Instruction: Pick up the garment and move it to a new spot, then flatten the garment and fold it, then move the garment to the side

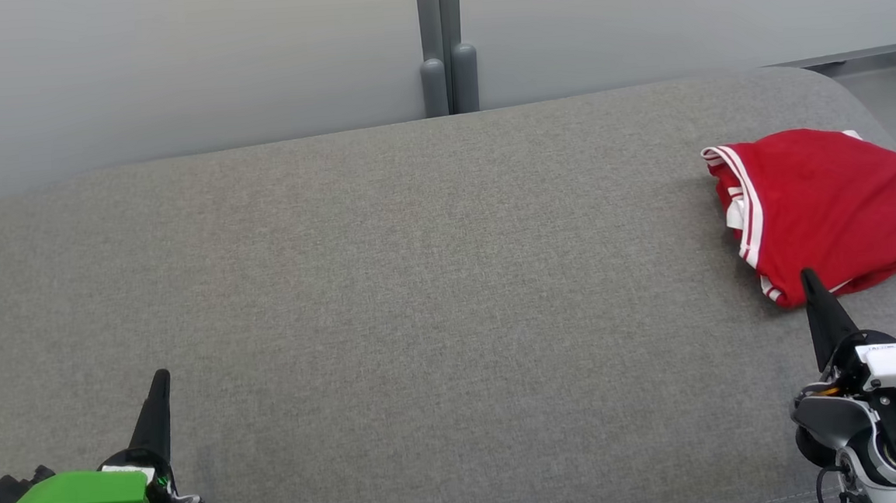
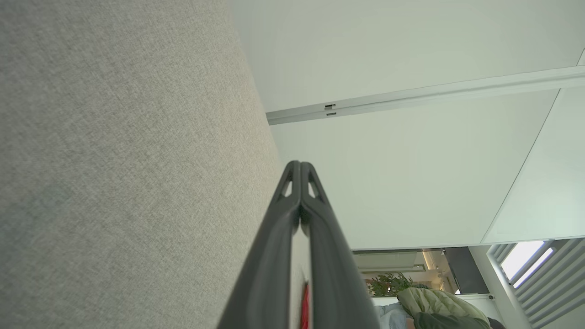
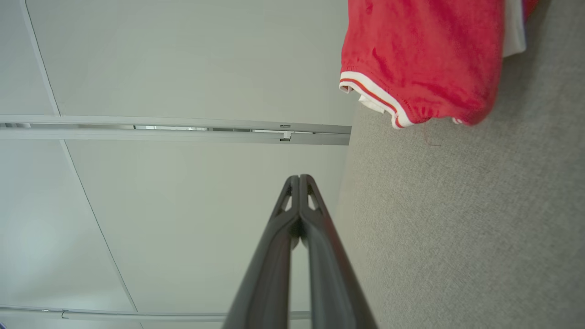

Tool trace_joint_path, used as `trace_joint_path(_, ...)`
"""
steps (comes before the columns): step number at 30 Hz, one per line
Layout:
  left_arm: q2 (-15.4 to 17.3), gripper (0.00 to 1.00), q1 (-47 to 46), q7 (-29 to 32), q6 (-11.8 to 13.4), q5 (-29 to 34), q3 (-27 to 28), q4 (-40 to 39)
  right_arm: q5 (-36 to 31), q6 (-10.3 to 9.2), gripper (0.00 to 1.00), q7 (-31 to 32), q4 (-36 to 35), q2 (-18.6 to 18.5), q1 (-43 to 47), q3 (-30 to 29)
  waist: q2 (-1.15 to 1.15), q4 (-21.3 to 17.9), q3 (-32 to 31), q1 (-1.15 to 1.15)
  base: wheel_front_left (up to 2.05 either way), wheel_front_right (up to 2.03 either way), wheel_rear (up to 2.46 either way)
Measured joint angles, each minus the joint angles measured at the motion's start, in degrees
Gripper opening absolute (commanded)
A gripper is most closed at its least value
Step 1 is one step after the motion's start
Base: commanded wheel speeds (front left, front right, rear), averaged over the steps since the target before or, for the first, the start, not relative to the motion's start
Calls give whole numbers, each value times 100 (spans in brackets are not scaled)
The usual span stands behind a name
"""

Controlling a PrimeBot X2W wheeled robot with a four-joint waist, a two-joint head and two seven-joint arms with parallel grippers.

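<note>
The garment point(image 1: 830, 205) is red with white stripe trim, lying in a compact bundle at the far right of the grey cushion point(image 1: 419, 284). In the right wrist view the garment point(image 3: 425, 59) hangs at the top right, its striped hem facing my fingers. My right gripper point(image 1: 807, 275) is shut and empty, its tip just at the bundle's near edge in the head view; the right wrist view shows my right gripper point(image 3: 300, 176) apart from the cloth. My left gripper point(image 1: 161, 374) is shut and empty at the lower left, far from the garment. In its own view the left gripper point(image 2: 300, 162) points along the cushion.
The grey cushion point(image 2: 114, 160) spans the head view, with a rounded corner at the far right. Behind it stand pale wall panels and a grey post point(image 1: 445, 49). A green part point(image 1: 74, 500) sits on my left wrist.
</note>
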Motion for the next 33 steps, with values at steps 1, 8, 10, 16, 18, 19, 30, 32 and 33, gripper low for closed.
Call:
trace_joint_path(1, -18, 0, -4, 15, -18, -51, 16, 15, 79, 30, 0, 18, 12, 16, -4, -18, 0, -4, 1, 0, 0, 0, 0)
trace_joint_path(8, -55, 0, -143, 101, -31, -367, 108, 80, 452, 86, 0, 101, 53, 119, -90, -129, 0, -22, 3, 0, 0, 0, 0)
trace_joint_path(10, -56, 0, -143, 101, -45, -368, 111, 87, 452, 86, 0, 101, 56, 119, -92, -133, 0, -22, 3, 0, 0, 0, 0)
trace_joint_path(16, -57, 0, -143, 101, -70, -368, 113, 91, 452, 87, 0, 101, 64, 120, -92, -136, 0, -22, 2, 0, 0, 0, 0)
trace_joint_path(18, -57, 0, -143, 101, -70, -367, 113, 91, 452, 87, 0, 101, 66, 120, -92, -136, 0, -22, 2, 0, 0, 0, 0)
trace_joint_path(19, -57, 0, -143, 101, -70, -367, 114, 91, 452, 87, 0, 101, 68, 120, -92, -136, 0, -22, 2, 0, 0, 0, 0)
trace_joint_path(30, -58, 0, -144, 101, -70, -367, 116, 97, 452, 87, 0, 102, 86, 120, -92, -138, 0, -22, 1, 0, 0, 0, 0)
trace_joint_path(32, -58, 0, -144, 101, -71, -367, 118, 98, 452, 87, 0, 102, 87, 121, -92, -140, 0, -22, 1, 0, 0, 0, 0)
trace_joint_path(33, -58, 0, -144, 102, -71, -367, 118, 98, 452, 87, 0, 102, 88, 121, -92, -140, 0, -22, 1, 0, 0, 0, 0)
